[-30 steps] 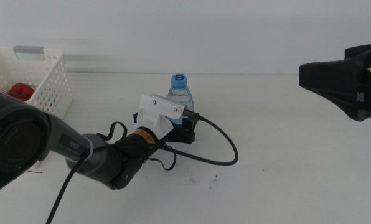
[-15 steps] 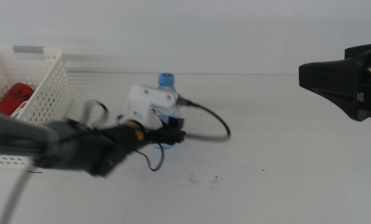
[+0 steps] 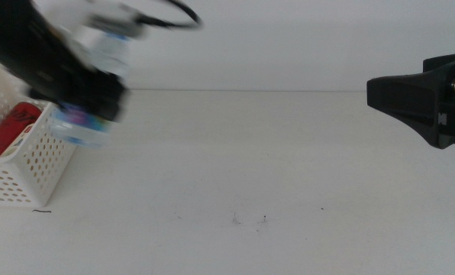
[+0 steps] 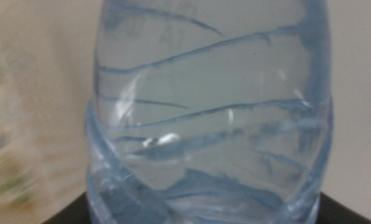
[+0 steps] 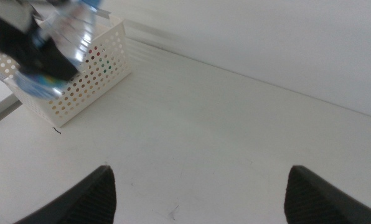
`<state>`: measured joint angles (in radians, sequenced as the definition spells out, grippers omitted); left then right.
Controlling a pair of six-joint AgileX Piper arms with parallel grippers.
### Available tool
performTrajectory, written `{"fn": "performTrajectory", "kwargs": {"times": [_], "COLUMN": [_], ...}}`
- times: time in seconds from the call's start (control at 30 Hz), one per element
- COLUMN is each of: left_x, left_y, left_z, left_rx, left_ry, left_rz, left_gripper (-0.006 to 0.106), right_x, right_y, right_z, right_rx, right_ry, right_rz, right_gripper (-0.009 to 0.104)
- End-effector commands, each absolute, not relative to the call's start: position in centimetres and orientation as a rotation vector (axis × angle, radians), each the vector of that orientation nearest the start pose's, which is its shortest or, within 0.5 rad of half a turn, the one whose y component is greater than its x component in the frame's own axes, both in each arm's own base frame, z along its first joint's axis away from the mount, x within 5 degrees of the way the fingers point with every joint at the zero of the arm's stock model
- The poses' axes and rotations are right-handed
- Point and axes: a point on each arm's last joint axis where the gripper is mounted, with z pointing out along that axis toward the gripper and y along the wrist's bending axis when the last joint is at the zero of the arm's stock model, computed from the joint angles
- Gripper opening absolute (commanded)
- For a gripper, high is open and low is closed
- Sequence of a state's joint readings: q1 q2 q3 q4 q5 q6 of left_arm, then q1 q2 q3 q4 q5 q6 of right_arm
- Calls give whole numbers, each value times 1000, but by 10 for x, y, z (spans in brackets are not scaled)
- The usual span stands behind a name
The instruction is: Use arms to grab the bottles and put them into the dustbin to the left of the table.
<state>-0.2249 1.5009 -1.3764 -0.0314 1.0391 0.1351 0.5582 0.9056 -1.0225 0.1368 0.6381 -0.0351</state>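
Note:
The small clear water bottle (image 3: 79,128) is up in the air, motion-blurred, just over the right rim of the dustbin (image 3: 37,164). My left gripper (image 3: 98,95) is shut on it. The bottle's ribbed body (image 4: 210,112) fills the left wrist view, with the dark jaws at both lower corners. A red soda can (image 3: 10,128) lies inside the dustbin. From the right wrist view I see the bottle (image 5: 70,34) and left arm above the dustbin (image 5: 95,78). My right gripper (image 3: 414,99) waits open at the right edge, above the table (image 3: 288,168).
The dustbin stands at the table's far left edge. A few tiny dark specks (image 3: 246,220) mark the tabletop near the front. Behind the table is a plain white wall.
My left arm has lifted the water bottle off the table's middle and swung it up and left to the dustbin's rim. The right gripper has not moved.

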Motion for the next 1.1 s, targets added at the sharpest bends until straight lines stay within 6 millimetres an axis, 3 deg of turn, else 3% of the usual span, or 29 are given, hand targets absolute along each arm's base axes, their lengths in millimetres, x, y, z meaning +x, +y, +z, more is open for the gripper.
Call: {"fn": "performTrajectory", "kwargs": {"times": [0.0, 0.07, 0.2, 0.37, 0.57, 0.67, 0.8, 0.97, 1.07], "left_x": [311, 331, 352, 371, 395, 405, 414, 413, 406], "left_y": [-38, -8, 40, 84, 99, 102, 104, 105, 104], "left_z": [361, 374, 375, 342, 287, 270, 261, 262, 272], "left_rx": [469, 392, 243, 190, 181, 159, 161, 171, 169], "left_ry": [2685, 2645, 2645, 2741, 2855, 2857, 2826, 2828, 2852], "left_rz": [-34, -1, 68, 110, -25, -26, -12, 13, 5], "left_gripper": [-2, -2, -2, -2, -2, 3, 27, 90, 94], "right_x": [148, 148, 148, 148, 148, 148, 148, 148, 148], "right_y": [101, 101, 101, 101, 101, 101, 101, 101, 101], "right_z": [407, 407, 407, 407, 407, 407, 407, 407, 407], "right_rx": [-541, -541, -541, -541, -541, -541, -541, -541, -541], "right_ry": [1941, 1941, 1941, 1941, 1941, 1941, 1941, 1941, 1941], "right_rz": [480, 480, 480, 480, 480, 480, 480, 480, 480], "right_gripper": [84, 84, 84, 84, 84, 84, 84, 84, 84]}}
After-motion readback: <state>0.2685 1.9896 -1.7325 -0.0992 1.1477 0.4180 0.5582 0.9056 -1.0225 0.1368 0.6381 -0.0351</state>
